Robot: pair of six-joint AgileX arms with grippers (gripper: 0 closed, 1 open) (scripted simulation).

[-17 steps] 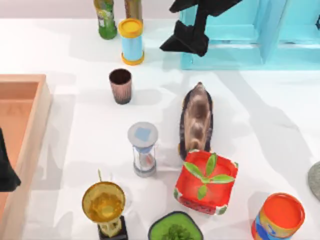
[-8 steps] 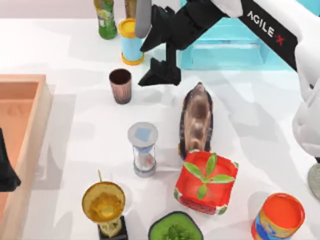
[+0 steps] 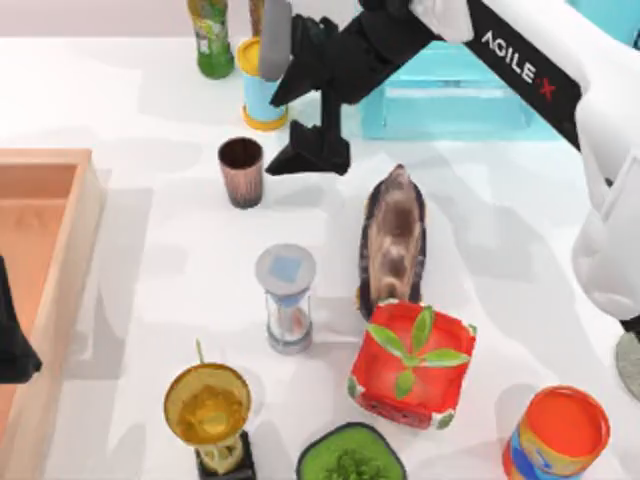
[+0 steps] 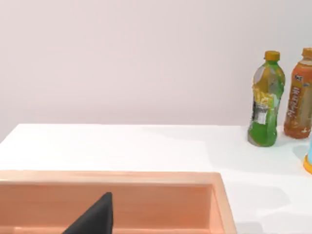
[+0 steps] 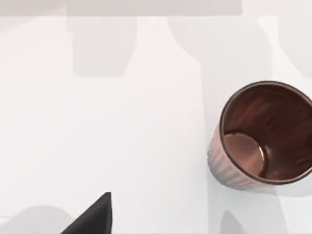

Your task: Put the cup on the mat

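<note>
Our left tool [image 3: 15,345] sits parked over the wooden tray [image 3: 60,250] at the surface's left edge; we cannot tell how its fingers stand. The cup [image 3: 241,171] stands upright on the white surface [image 3: 150,120], just left of our right tool [image 3: 310,150], untouched; whether that tool is wide or narrow we cannot tell. The mat [image 3: 629,362] lies far right of it, well apart from the cup.

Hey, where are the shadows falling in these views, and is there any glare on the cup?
Top view: the right arm's broad soft shadow crosses the table beside the cup. Right wrist view: pale grey shadows streak the white surface and the cup's glossy inside shows a soft sheen. Left wrist view: evenly lit, bottles cast faint shadows.
</note>
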